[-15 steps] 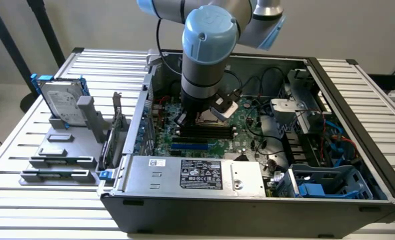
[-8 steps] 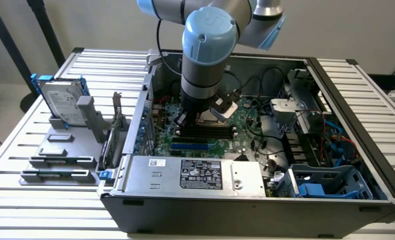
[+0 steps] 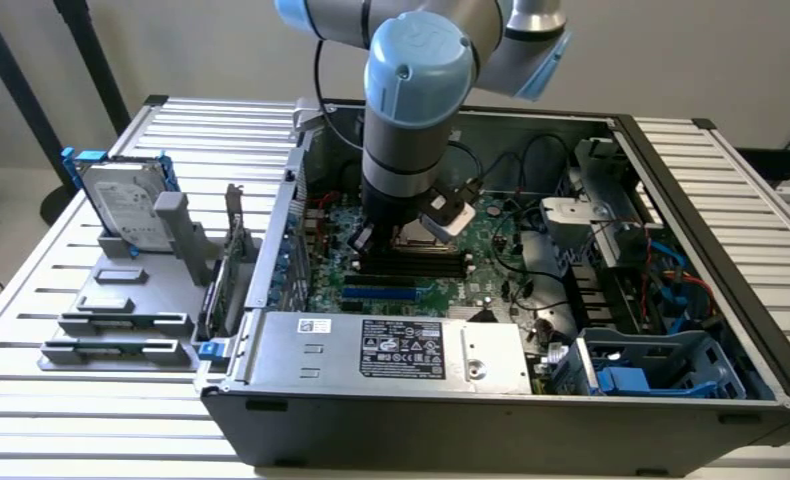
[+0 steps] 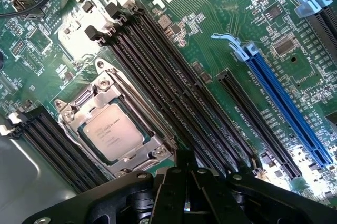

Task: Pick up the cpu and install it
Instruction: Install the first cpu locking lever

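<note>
Silver-grey metal marks the top of the cpu (image 4: pixel 111 133), which lies flat in its socket (image 4: pixel 113 129) on the green motherboard (image 4: pixel 210 66), framed by the socket's shiny metal bracket. Nothing holds the chip. In the wrist view the gripper (image 4: pixel 185 192) hangs just above the board with its black fingers (image 4: pixel 176 182) pressed together and empty, their tips near one corner of the socket.

Beside the socket run long black memory slots (image 4: pixel 168 92), lying parallel, with another group of black slots (image 4: pixel 52 145) on its other side. Farther across the board sits a long blue slot (image 4: pixel 284 108) with a pale blue latch (image 4: pixel 237 50) at its end.

In the exterior view the arm (image 3: pixel 415 110) reaches down into the open computer case (image 3: pixel 502 400), its wrist over the middle of the motherboard (image 3: pixel 409 270). A grey power supply (image 3: pixel 395 350) with a label lies along the near wall of the case. On the exterior view's left, on the slatted table (image 3: pixel 48 300), stands a grey holder (image 3: pixel 128 310) with an upright hard drive (image 3: pixel 126 205) in a blue frame
</note>
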Tool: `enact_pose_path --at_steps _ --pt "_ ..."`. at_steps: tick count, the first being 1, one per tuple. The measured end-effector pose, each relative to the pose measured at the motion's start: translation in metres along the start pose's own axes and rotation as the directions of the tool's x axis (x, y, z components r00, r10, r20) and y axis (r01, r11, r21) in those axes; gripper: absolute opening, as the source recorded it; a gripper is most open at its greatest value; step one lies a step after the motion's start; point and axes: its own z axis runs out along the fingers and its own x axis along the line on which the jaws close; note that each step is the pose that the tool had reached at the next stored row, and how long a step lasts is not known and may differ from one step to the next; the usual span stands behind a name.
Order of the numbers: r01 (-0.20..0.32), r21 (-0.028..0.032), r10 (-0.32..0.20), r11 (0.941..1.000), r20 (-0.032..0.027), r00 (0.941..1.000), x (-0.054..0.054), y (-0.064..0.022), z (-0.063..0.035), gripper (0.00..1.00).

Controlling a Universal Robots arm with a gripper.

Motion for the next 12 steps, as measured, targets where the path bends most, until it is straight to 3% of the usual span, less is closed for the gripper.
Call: enact_pose_path --at_steps 3,6,8,12 --pt "0.0 -0.0047 0.0 1.0 0.0032 1.0 0.0005 -0.0001 0.0002 0.11" --pt "0.0 -0.0056 0.0 1.0 0.0049 1.0 0.0007 -0.0004 -0.0005 0.11" --pt "-0.001 -0.0092 0.001 1.0 0.0123 0.9999 0.0003 -0.0006 -0.0038 0.11" --pt "-0.001 -0.0075 0.001 1.0 0.0101 0.9999 0.0017 -0.0018 -0.005 0.11"
